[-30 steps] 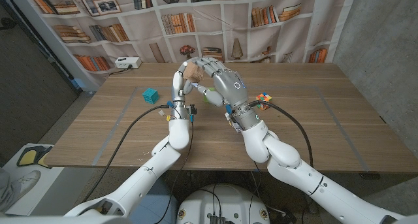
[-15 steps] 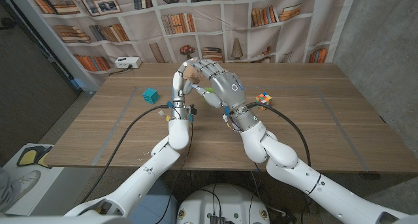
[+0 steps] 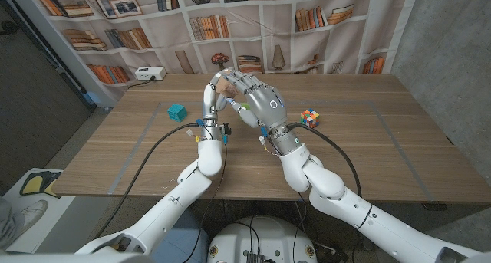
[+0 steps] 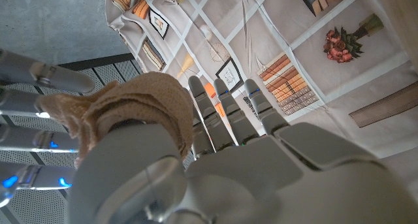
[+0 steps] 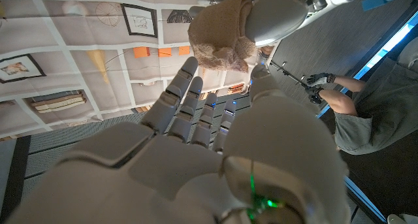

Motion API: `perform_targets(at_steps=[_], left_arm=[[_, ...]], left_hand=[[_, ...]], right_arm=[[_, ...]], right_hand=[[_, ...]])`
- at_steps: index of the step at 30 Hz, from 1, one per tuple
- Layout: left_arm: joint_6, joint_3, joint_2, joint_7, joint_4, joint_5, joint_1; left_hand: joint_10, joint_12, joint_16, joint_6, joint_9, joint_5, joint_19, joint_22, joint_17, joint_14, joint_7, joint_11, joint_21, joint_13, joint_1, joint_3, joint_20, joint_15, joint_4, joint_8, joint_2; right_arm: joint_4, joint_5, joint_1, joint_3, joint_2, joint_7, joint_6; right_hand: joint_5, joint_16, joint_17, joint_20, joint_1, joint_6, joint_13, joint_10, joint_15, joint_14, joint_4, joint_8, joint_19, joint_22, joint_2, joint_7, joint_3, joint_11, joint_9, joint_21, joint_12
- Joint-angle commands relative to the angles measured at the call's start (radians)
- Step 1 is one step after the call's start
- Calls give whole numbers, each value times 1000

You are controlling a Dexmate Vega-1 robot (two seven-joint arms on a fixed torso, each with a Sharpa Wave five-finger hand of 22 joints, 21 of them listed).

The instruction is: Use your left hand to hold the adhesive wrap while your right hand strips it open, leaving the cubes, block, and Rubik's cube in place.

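My left hand (image 3: 214, 94) is raised above the table's middle and grips a tan, crumpled adhesive wrap (image 3: 224, 85). Close up, the wrap (image 4: 130, 113) bulges over my left hand (image 4: 222, 165). My right hand (image 3: 258, 100) hovers just right of it, fingers partly bent. Its fingertips (image 4: 36, 106) reach the wrap's loose end, and I see no closed grip. From the right wrist, the wrap (image 5: 222, 31) sits just beyond my right hand (image 5: 196, 159). A teal cube (image 3: 177, 112), a Rubik's cube (image 3: 309, 117) and a small green block (image 3: 244, 107) rest on the table (image 3: 368, 148).
A white power strip (image 3: 149, 74) lies at the table's far left edge. A bookshelf backdrop (image 3: 253, 18) hangs behind the table. A person (image 5: 349, 110) holding a controller stands off to one side. Cables trail along both forearms.
My right hand and forearm have shifted a little to the left, closer to the wrap, uncovering more of the Rubik's cube. The left hand holds still.
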State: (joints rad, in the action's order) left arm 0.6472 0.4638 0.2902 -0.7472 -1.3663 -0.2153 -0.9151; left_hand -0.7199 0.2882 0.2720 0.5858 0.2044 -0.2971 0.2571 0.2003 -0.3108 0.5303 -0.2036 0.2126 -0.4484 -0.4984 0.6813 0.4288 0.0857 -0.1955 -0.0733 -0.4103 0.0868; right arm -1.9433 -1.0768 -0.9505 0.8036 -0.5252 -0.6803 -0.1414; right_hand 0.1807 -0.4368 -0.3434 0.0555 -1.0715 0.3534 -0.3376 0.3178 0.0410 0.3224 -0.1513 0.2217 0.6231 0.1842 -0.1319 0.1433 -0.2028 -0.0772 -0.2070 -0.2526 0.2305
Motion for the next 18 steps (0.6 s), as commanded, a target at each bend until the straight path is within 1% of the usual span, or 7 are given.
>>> perform_targets(at_steps=[1, 3, 4, 5, 8, 10, 18], left_arm=[[-3, 1, 3, 2, -12, -4, -9], [-4, 1, 3, 1, -14, -5, -10], [-4, 1, 3, 1, -15, -5, -11], [-2, 1, 3, 0, -15, -6, -11], [-2, 0, 3, -2, -16, -9, -13], [-5, -1, 5, 0, -19, -6, -14], [1, -3, 4, 1, -15, -3, -15]], left_hand=[[-6, -3, -6, 12, -1, -9, -3, 1, 2, 9, -6, 1, -1, -3, -4, 4, 2, -12, -8, 2, 0], [-7, -3, -6, 12, -1, -10, -3, 1, 2, 8, -6, 1, -1, -3, -4, 4, 2, -12, -8, 2, 0], [-8, -4, -6, 10, -1, -10, -2, 1, 2, 8, -7, 1, -1, -3, -4, 4, 2, -12, -8, 4, 0], [-8, -4, -6, 11, -1, -10, -3, 1, 2, 9, -7, 1, -1, -3, -4, 4, 2, -12, -8, 4, 0], [-9, -4, -6, 14, -1, -11, -3, 1, 3, 9, -6, 1, -1, -4, -3, 4, 2, -12, -8, 4, 0], [-10, -4, -6, 17, -1, -12, -3, 1, 3, 9, -5, 2, -1, -4, -3, 4, 2, -11, -8, 3, -1], [-14, -5, -6, 18, -2, -13, -2, 1, 4, 10, -5, 2, -1, -4, -3, 4, 2, -11, -8, 6, -1]], right_arm=[[10, -31, 11, 25, 8, 3, -51], [12, -39, 15, 30, 8, 4, -58], [12, -43, 15, 33, 9, 6, -62], [13, -44, 16, 35, 8, 8, -64], [18, -43, 19, 40, 9, 5, -66], [21, -45, 21, 43, 10, 1, -68], [30, -58, 25, 53, 15, -18, -85]], right_hand=[[-2, -19, -14, 6, 0, 4, -1, 15, 137, 6, 7, 0, -1, 4, -9, 9, 3, 13, -4, -7, 5], [-2, -50, -37, 8, -1, 4, 0, 24, 154, 43, 9, -2, 6, 6, -14, 9, 4, 9, -4, -10, 8], [-2, -59, -47, 9, -2, 4, 0, 27, 164, 48, 10, -3, 3, 7, -16, 10, 5, -3, -4, -10, 10], [-3, -72, -62, 9, -4, 5, -1, 24, 172, 55, 10, -3, 7, 7, -17, 12, 6, -5, -4, -12, 9], [-3, -86, -81, 10, -6, 7, -3, 11, 180, 62, 10, -3, 1, 8, -18, 18, 7, -15, -3, -10, 6], [-3, -98, -97, 15, -10, 11, -5, 7, 182, 64, 9, -3, -3, 9, -22, 31, 6, -22, -3, -10, 6], [-1, -134, -150, 20, -35, 55, -15, 6, 187, 76, 2, 10, -9, 12, -30, 58, 0, -34, -4, -12, 12]])
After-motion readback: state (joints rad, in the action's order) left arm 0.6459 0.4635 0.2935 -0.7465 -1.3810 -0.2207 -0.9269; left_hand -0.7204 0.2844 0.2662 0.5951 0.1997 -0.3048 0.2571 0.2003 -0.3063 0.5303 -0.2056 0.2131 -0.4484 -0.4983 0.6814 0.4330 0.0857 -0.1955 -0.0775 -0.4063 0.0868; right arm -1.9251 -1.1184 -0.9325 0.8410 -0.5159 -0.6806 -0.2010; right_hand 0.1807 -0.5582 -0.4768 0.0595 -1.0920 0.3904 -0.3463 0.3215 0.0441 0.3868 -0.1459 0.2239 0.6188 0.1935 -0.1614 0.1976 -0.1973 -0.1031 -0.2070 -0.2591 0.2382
